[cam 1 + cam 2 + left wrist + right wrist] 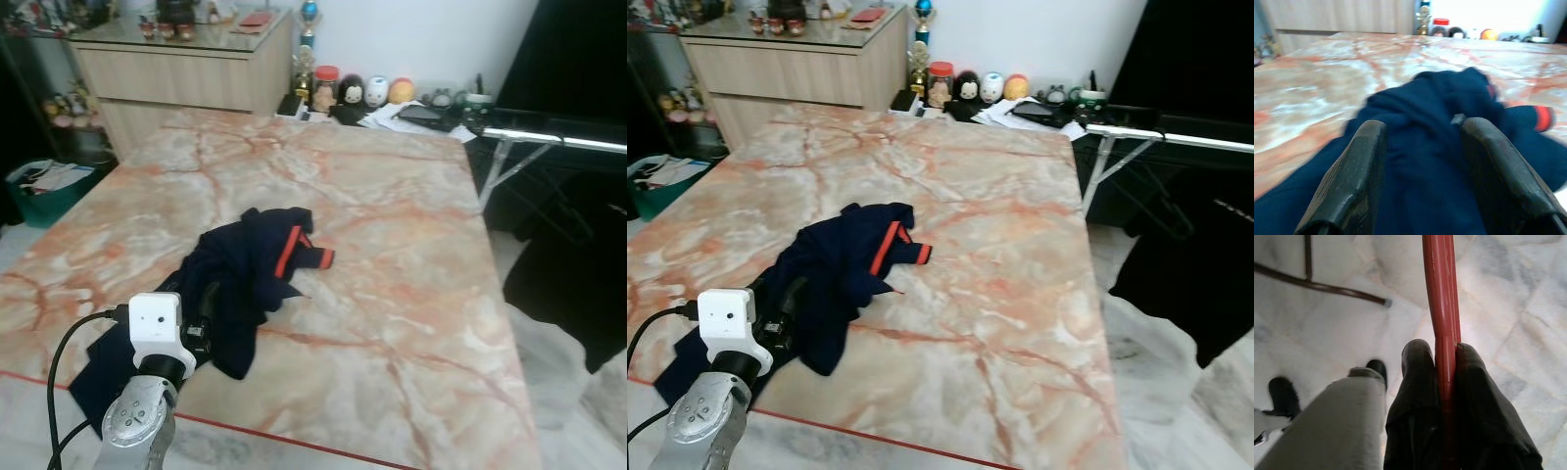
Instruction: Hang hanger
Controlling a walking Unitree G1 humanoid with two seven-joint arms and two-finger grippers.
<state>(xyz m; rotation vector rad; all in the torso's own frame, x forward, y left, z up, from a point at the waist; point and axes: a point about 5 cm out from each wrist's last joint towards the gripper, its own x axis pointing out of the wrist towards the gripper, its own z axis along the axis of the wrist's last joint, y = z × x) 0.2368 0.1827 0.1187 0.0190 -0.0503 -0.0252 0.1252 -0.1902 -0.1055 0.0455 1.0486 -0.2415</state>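
A dark navy garment (250, 259) with orange-red trim lies crumpled on the marble table (392, 196), near its front left. My left gripper (206, 304) is held well above the garment's near part. In the left wrist view it (1422, 147) is open, with navy cloth (1440, 103) lying between and beyond the two black fingers (1352, 181). My right gripper (1442, 352) hangs over the pale floor, shut on the thin red bar of a hanger (1440, 284), which runs on past the fingertips.
Jars and round figurines (353, 93) line the table's far edge, with a wooden cabinet (186, 69) behind. A metal rack (549, 142) with dark clothing stands to the right. A teal bin (44, 191) sits at the left. A dark frame leg (1327, 286) crosses the floor.
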